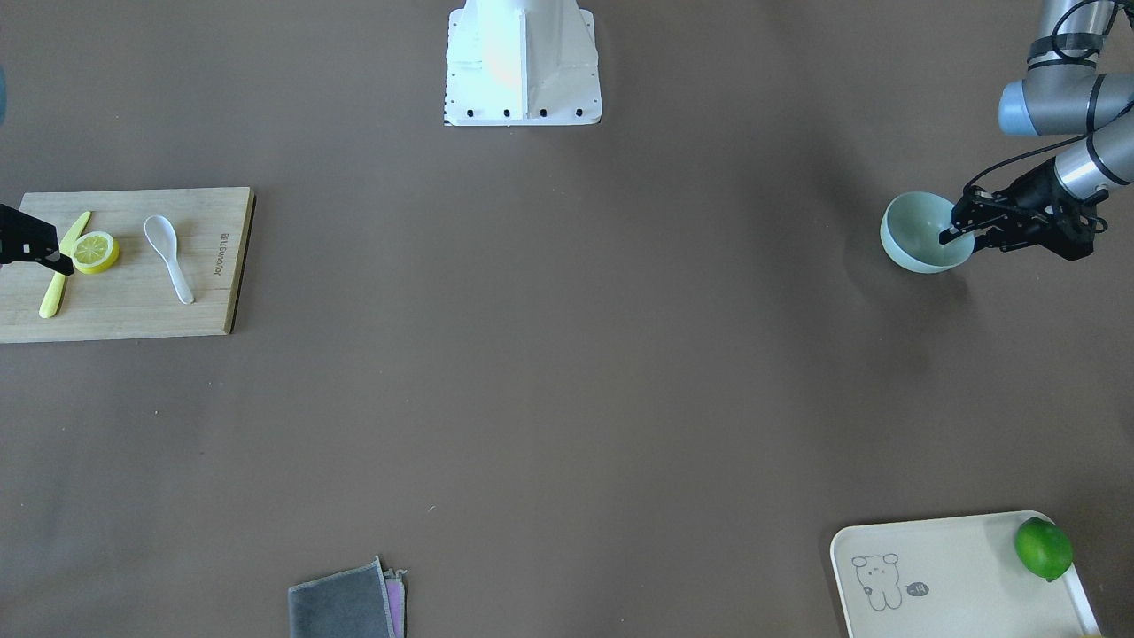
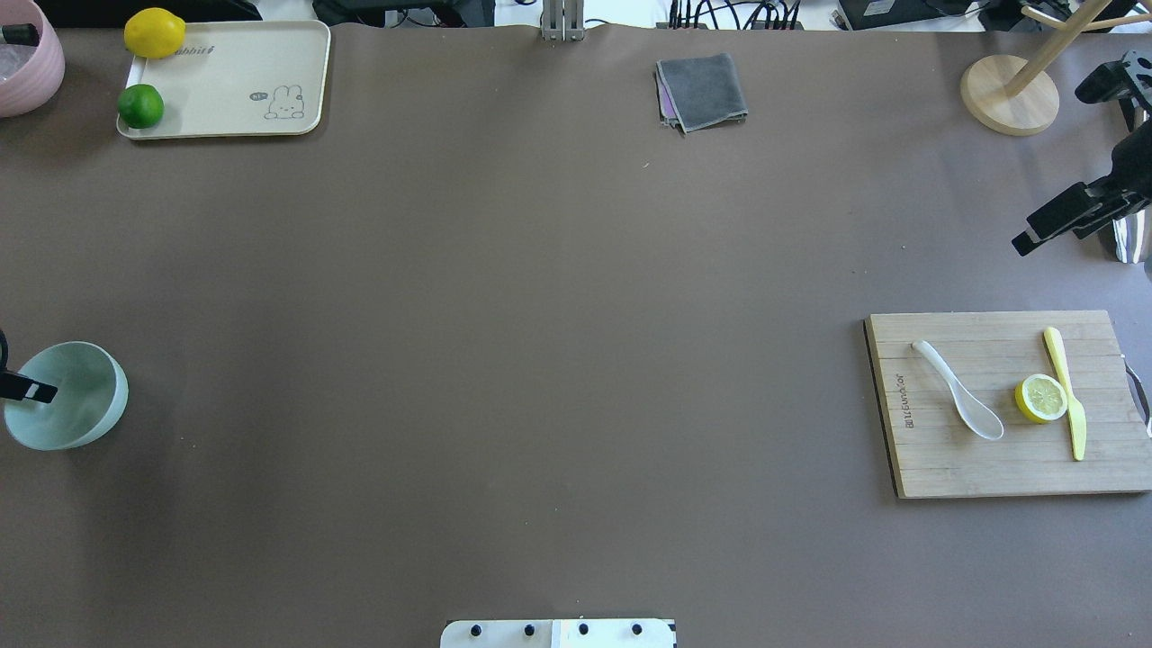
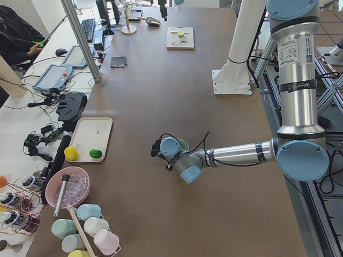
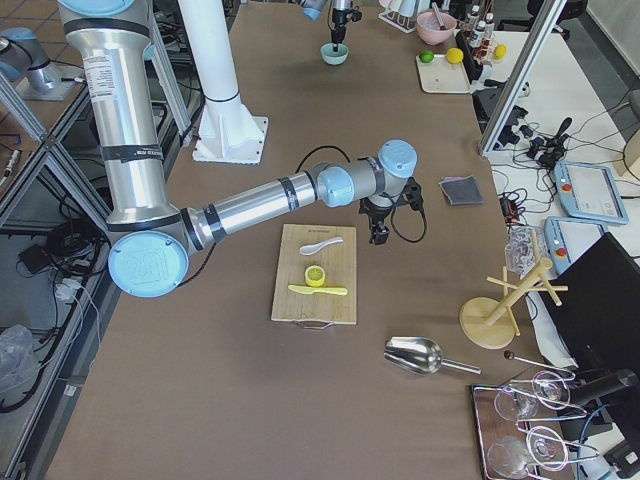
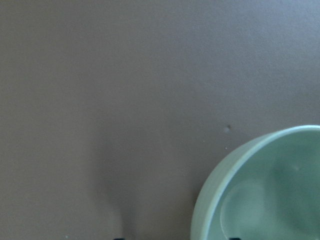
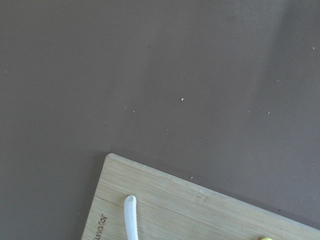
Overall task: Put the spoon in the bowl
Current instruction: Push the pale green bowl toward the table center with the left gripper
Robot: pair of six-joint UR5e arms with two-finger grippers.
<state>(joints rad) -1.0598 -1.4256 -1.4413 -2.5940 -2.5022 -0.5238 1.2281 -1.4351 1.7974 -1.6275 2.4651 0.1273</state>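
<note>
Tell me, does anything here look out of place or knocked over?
Nothing looks spilled or broken. The one oddity: the left gripper has a finger dipped inside the bowl, while the spoon lies on the cutting board at the table's other end.

Silver arms (image 3: 292,80), pale blue joint caps (image 3: 301,160), black cables (image 1: 1010,161), black left hand (image 1: 959,237)

Overhead cam: L gripper (image 2: 20,390) cut by left edge, only one finger tip shows, inside bowl (image 2: 90,382). R gripper (image 2: 1053,220) partly off right edge, jaw gap unreadable. L wrist cam: bowl cut by right + bottom edges. R wrist cam: spoon (image 6: 130,216) shows handle end only, scoop off bottom. Front cam: tray (image 1: 939,540) + cutting board (image 1: 133,315) cut by edges.
</note>
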